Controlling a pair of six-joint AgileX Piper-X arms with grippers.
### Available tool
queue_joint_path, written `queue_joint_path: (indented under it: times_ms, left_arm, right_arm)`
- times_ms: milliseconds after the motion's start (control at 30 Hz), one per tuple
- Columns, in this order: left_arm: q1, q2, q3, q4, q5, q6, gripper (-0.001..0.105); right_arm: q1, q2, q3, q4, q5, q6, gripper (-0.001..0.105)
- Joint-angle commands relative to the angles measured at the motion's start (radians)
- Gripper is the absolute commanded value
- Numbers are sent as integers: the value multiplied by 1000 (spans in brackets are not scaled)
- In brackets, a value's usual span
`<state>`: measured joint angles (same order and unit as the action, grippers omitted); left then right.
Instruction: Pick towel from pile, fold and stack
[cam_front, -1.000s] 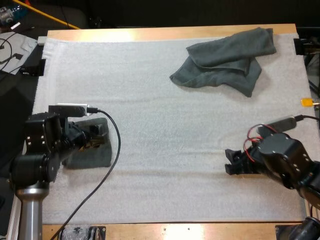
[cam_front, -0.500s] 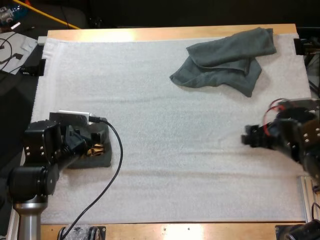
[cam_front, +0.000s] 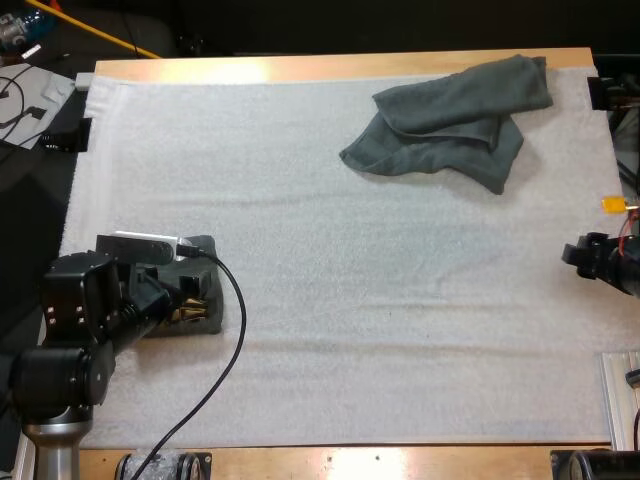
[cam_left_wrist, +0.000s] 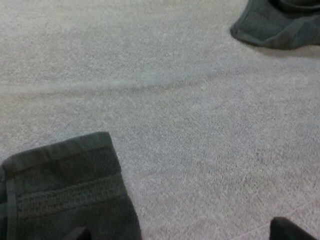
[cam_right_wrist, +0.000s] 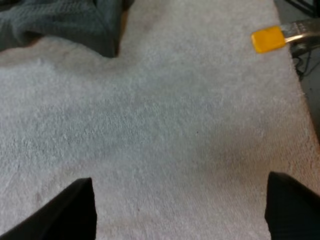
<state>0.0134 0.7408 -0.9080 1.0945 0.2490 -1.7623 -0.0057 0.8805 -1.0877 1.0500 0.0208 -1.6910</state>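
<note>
Here the white mat (cam_front: 320, 220) carries two dark grey-green towels, well apart from one another. The crumpled towel (cam_front: 445, 120) lies at the far right of the mat, its upper corner close to the wooden table (cam_front: 330, 65) edge. The folded towel (cam_front: 205, 305) lies flat near the mat's left side, partly under my left arm. Between the two, the whole middle of the mat is bare cloth, and so is the near strip along the front edge. The left gripper (cam_front: 195, 292) hovers at the folded towel with its fingers spread wide. In the left wrist view one fingertip (cam_left_wrist: 78, 233) shows over that towel's fabric and the other over bare mat, with nothing clamped between them. The right gripper (cam_front: 582, 252) sits at the mat's right edge, short of the crumpled towel, its fingers (cam_right_wrist: 70, 210) standing apart over bare mat. The folded towel (cam_left_wrist: 65, 195) shows a neat rounded corner, a stitched hem and a woven band across it. The crumpled towel (cam_right_wrist: 60, 20) is bunched in loose overlapping layers, with one pointed corner hanging toward the mat's middle
</note>
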Motion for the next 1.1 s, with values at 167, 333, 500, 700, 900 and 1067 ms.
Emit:
queue_joint_path:
  times_ms: [167,333,500,700,900,1067]
  left_arm:
    - [-7,-14,-7,14,-11,12,67]
    - [-7,-87,-10,28,-30,29,67]
    - [-6,-206,-12,57,-61,43,67]
    - [-8,-361,-14,130,-95,66,67]
    - [-5,-464,-7,133,-91,71,67]
    - [-3,-588,-7,171,-99,85,67]
  right_arm:
    - [-25,-76,0,22,4,-47,68]
    - [-18,-159,0,32,4,-76,68]
    - [-12,-257,-2,57,2,-91,68]
    - [-11,-385,3,109,-3,-95,68]
    - [-16,-438,-3,99,6,-90,68]
    - [-15,-542,-4,120,5,-91,68]
